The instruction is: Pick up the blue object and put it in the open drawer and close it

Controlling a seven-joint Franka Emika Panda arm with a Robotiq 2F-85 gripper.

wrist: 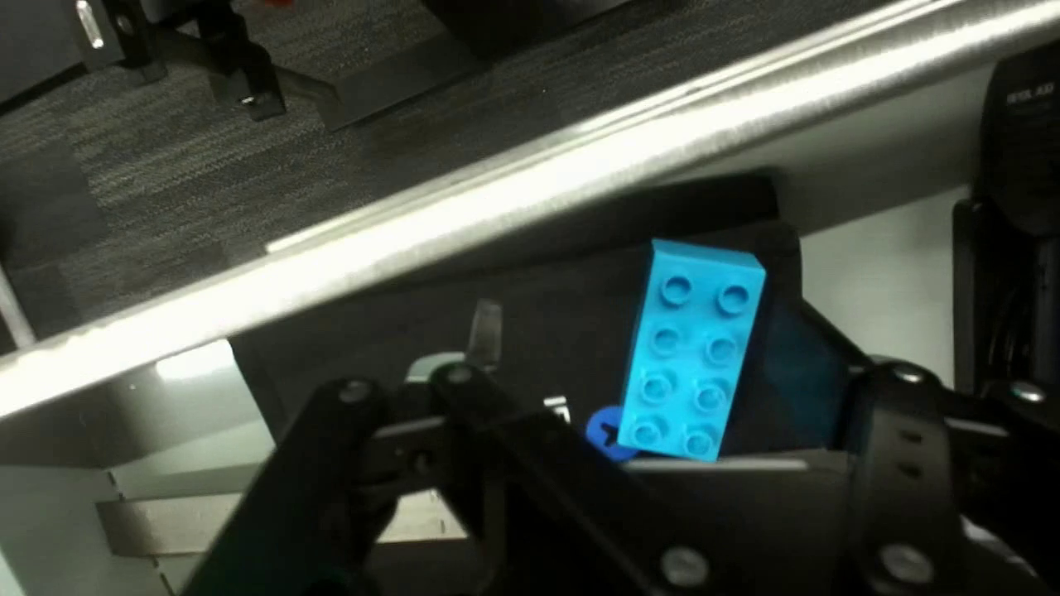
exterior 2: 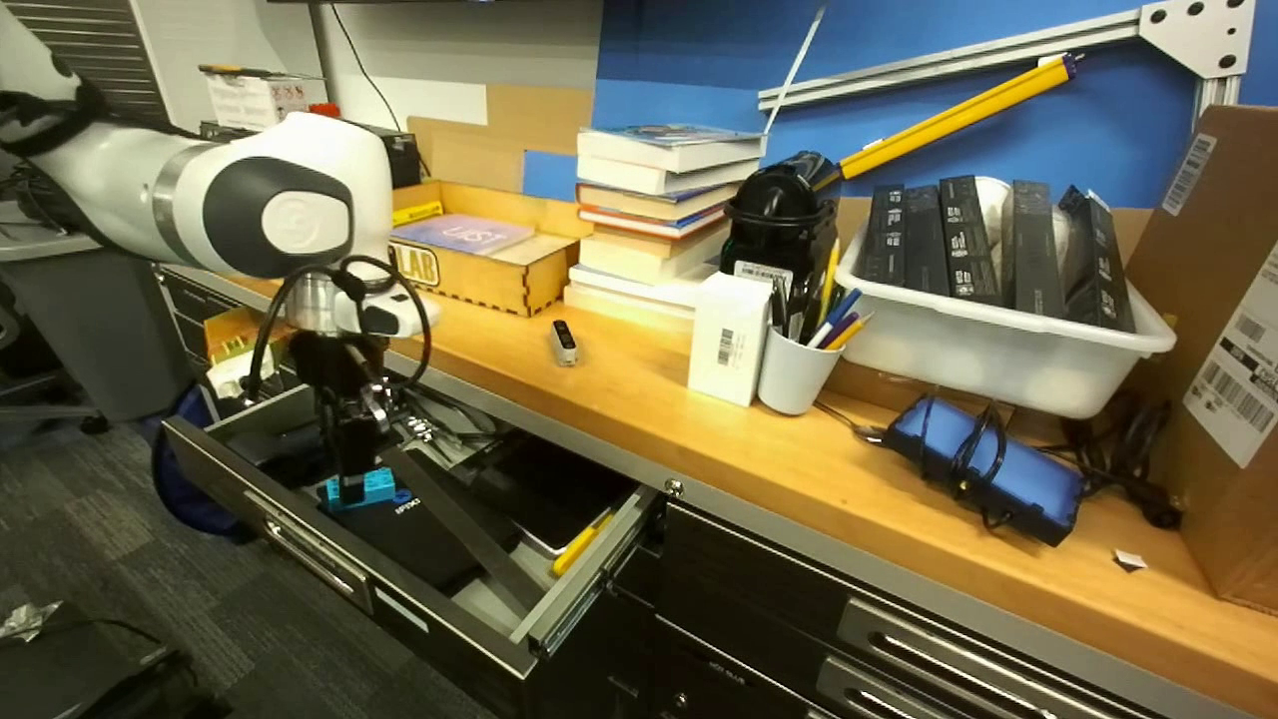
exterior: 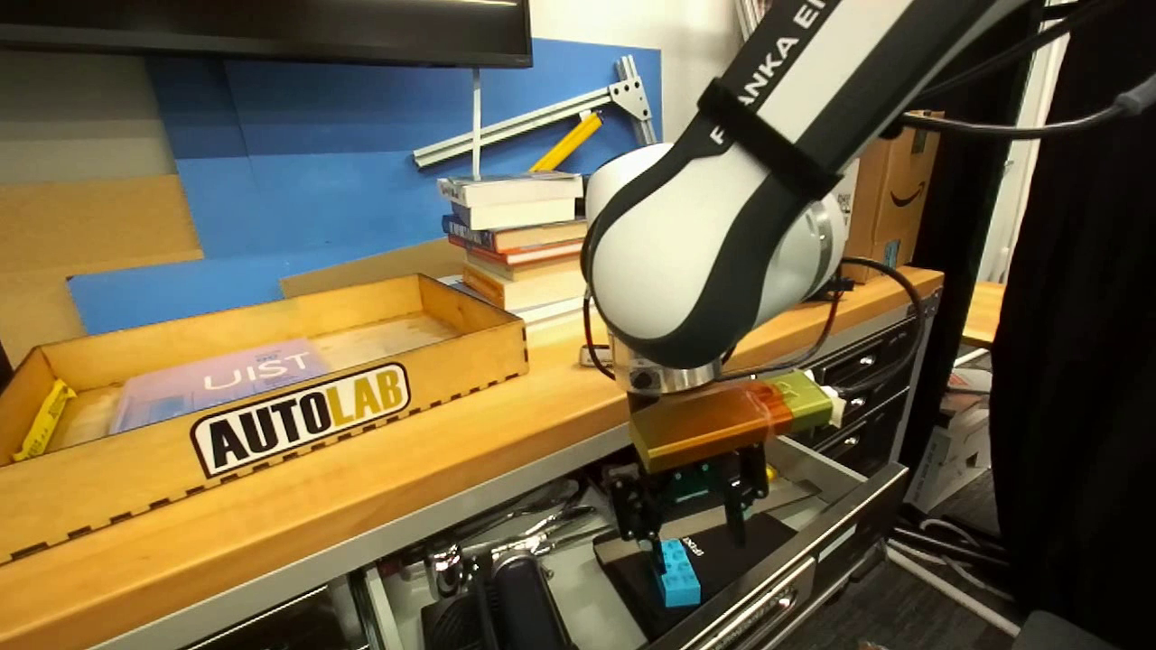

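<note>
1 blue brick (wrist: 694,356) lay flat, right of center in the wrist view. In an exterior view it sat near the bottom of the frame, on a black case (exterior: 632,587) in the open drawer (exterior: 867,524). The gripper (exterior: 698,552) hung there with its 2 fingers (exterior: 736,522) spread apart; 1 overlapped the brick from this angle, and whether they touched could not be told. At mid-left of that frame stood a tray (exterior: 470,361), with books (exterior: 519,235) stacked at upper center.

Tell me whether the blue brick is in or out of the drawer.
In: the brick lies on a black case inside the drawer, as both exterior views show.
</note>
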